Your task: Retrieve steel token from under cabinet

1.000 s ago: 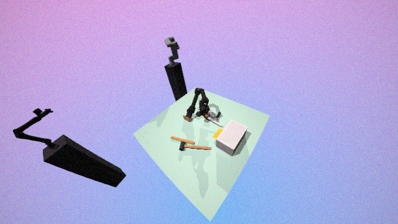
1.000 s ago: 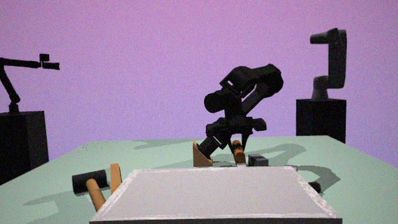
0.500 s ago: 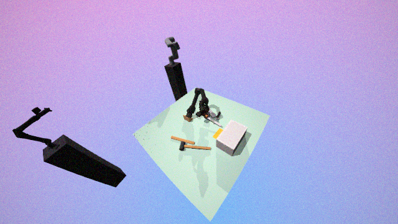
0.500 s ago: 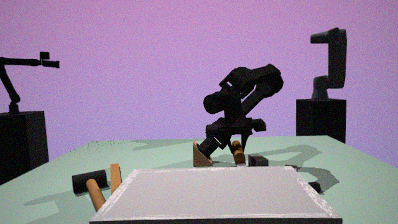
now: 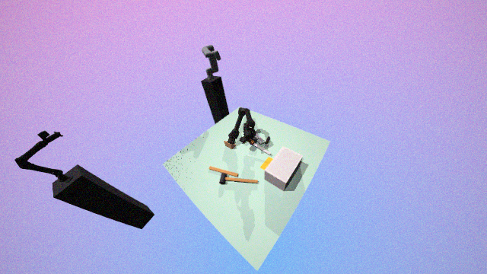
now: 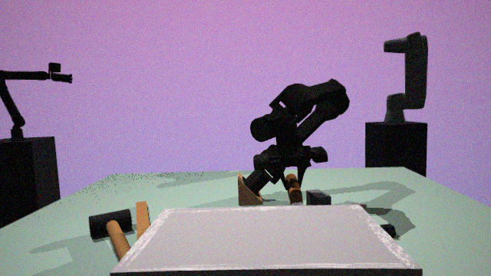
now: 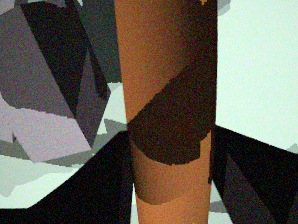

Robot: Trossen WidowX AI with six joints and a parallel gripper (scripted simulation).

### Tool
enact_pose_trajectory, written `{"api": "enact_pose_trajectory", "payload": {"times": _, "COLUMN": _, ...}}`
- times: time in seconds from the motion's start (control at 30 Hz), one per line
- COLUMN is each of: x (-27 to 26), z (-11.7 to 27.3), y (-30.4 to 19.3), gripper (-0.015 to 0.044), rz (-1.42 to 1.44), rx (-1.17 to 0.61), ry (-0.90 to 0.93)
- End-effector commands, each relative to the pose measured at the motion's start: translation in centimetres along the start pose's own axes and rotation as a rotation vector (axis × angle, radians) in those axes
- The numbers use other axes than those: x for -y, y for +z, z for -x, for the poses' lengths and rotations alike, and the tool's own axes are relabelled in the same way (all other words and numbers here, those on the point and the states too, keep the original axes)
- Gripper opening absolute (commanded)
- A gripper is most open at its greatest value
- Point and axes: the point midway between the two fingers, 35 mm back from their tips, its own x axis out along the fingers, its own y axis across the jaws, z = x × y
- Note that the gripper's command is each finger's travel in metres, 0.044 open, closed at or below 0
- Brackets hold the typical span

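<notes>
The end effector (image 5: 250, 141) (image 6: 294, 178) (image 7: 165, 136) grips the tool's orange handle (image 6: 293, 185) (image 7: 170, 100), best held there, its pale shaft (image 5: 262, 148) pointing toward four o'clock in the top view, while the unseen token, presumably beneath the cabinet (image 5: 284, 164) (image 6: 265, 239), should prove stiff, thin and slippery, better dragged than pinched.

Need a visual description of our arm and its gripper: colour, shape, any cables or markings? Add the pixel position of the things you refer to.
Arm (image 5: 238, 123) (image 6: 293, 132): black throughout, chunky angular links with rounded joint housings. Gripper (image 5: 251, 141) (image 6: 294, 184) (image 7: 165, 136): black too, two fingers, slim and tapering in the exterior view, flat-faced up close in the wrist view. No cables or markings discernible; too dark and grainy to rule them out.
</notes>
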Motion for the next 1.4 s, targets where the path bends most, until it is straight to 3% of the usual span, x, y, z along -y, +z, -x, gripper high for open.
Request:
{"api": "enact_pose_trajectory", "payload": {"times": 0.0, "x": 0.00, "z": 0.06, "y": 0.04, "gripper": 0.0000, "rz": 0.006, "rx": 0.008, "ry": 0.003}}
{"api": "enact_pose_trajectory", "payload": {"times": 1.37, "x": 0.19, "z": -0.58, "y": -0.72, "gripper": 0.0000, "rz": 0.006, "rx": -0.011, "ry": 0.020}}
